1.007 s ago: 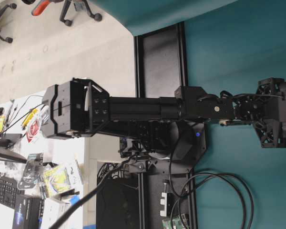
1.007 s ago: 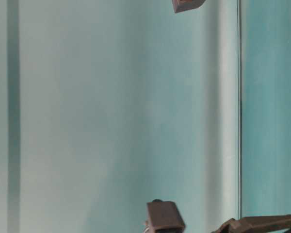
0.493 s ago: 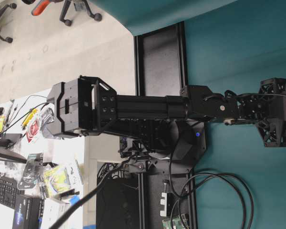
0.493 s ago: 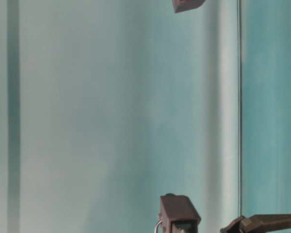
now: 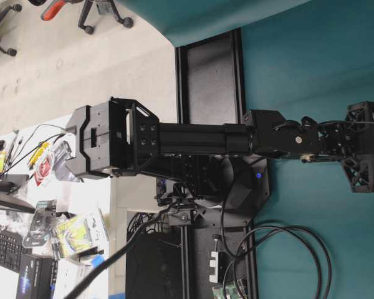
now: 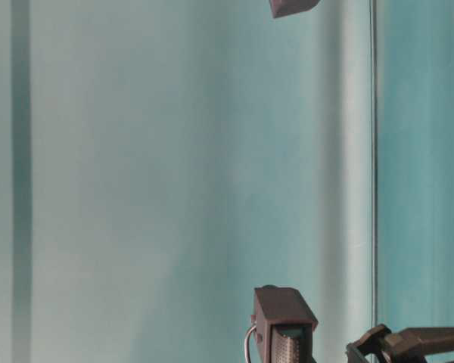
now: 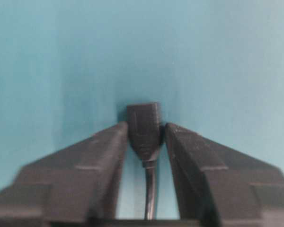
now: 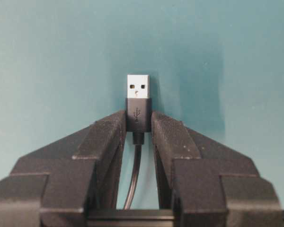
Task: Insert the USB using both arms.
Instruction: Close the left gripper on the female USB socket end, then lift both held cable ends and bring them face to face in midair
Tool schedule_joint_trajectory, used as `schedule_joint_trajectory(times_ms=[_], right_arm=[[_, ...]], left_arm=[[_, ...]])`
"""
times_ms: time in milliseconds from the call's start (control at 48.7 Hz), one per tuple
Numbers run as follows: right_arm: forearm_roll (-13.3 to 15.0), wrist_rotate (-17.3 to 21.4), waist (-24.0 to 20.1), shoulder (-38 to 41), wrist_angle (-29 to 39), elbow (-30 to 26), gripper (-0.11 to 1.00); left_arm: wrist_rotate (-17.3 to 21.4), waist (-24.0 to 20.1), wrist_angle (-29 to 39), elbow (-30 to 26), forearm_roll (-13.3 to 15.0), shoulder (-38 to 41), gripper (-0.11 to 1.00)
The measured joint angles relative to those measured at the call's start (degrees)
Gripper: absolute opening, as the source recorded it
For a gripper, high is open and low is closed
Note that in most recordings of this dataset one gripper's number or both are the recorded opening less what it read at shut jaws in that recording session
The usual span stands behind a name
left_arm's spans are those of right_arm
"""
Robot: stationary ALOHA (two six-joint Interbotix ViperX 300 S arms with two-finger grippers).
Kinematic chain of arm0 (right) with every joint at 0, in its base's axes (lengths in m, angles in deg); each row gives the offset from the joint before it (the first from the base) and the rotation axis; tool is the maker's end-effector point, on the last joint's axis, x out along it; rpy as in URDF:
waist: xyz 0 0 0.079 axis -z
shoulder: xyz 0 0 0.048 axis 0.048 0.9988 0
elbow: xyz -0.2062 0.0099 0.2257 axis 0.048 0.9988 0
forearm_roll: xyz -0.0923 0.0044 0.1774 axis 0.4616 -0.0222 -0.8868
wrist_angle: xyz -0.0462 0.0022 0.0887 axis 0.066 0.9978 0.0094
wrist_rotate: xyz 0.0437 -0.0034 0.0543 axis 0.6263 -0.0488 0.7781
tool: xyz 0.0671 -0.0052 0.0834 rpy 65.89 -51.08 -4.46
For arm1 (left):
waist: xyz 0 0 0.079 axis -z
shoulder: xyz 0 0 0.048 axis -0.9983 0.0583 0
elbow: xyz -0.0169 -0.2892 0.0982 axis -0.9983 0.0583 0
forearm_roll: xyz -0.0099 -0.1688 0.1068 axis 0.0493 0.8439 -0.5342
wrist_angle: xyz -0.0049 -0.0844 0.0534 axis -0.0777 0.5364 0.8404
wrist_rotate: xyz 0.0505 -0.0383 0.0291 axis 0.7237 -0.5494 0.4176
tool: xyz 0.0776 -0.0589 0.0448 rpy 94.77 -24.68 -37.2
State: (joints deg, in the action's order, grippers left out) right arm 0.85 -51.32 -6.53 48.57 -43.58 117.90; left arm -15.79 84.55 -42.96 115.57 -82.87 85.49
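- The USB plug (image 8: 138, 101) is black with a silver metal tip, pinched upright between the right gripper (image 8: 138, 130) fingers, its cable trailing down between them.
- The black USB socket (image 7: 143, 125) sits blurred, clamped between the left gripper (image 7: 144, 135) fingers, its cable also running down.
- The black boxy arm (image 5: 193, 140) stretches over teal tabletop (image 5: 311, 56).

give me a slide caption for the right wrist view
Right gripper pinches a USB-A plug by its black housing above teal.
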Motion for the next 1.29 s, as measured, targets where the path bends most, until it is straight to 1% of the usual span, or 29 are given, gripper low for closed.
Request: schedule_joint_trajectory(times_ms=[62,206,411,514,658,843,925,1007,1069,1192,1233,1295], right_arm=[[0.0,0.0,-0.2,-0.7,0.4,0.1,0.2],[0.0,0.0,-0.2,-2.7,0.3,0.1,0.2],[0.1,0.0,-0.3,-5.2,0.3,0.1,0.2],[0.0,0.0,-0.2,-6.2,0.4,0.1,0.2],[0.1,0.0,-0.3,-7.3,0.4,-0.4,0.2],[1.3,0.0,-0.3,-8.3,0.5,-1.0,0.2],[1.7,0.0,-0.3,-8.6,0.8,-1.3,0.2],[2.1,0.0,-0.3,-9.2,1.1,-1.7,0.2],[2.4,-0.1,-0.3,-9.8,1.5,-1.9,0.2],[2.5,-0.2,-0.3,-11.6,2.2,-2.5,0.2],[2.5,-0.3,-0.2,-12.3,2.4,-2.7,0.2],[2.6,-0.6,-0.1,-13.4,3.0,-2.9,0.2]], left_arm=[[0.0,0.1,0.9,-0.3,0.0,0.0,0.3],[0.5,0.3,1.7,-0.3,0.1,0.0,0.3],[4.1,0.4,2.0,-0.6,0.1,0.1,0.3],[4.8,0.4,3.3,-1.4,0.0,0.1,0.3],[4.8,0.8,8.1,-3.6,0.1,0.0,0.3],[4.2,1.5,16.3,-6.7,0.4,-0.5,0.3],[2.7,2.0,18.9,-7.8,0.4,-0.6,0.3],[0.0,2.7,21.3,-8.9,0.6,-1.1,0.3],[-3.2,3.3,23.7,-10.1,1.0,-1.7,0.3],[-10.3,2.8,30.3,-13.2,1.3,-2.4,0.3],[-12.0,2.5,31.9,-13.9,1.3,-2.7,0.3],[-13.5,2.0,33.1,-14.5,1.3,-4.1,0.3]])
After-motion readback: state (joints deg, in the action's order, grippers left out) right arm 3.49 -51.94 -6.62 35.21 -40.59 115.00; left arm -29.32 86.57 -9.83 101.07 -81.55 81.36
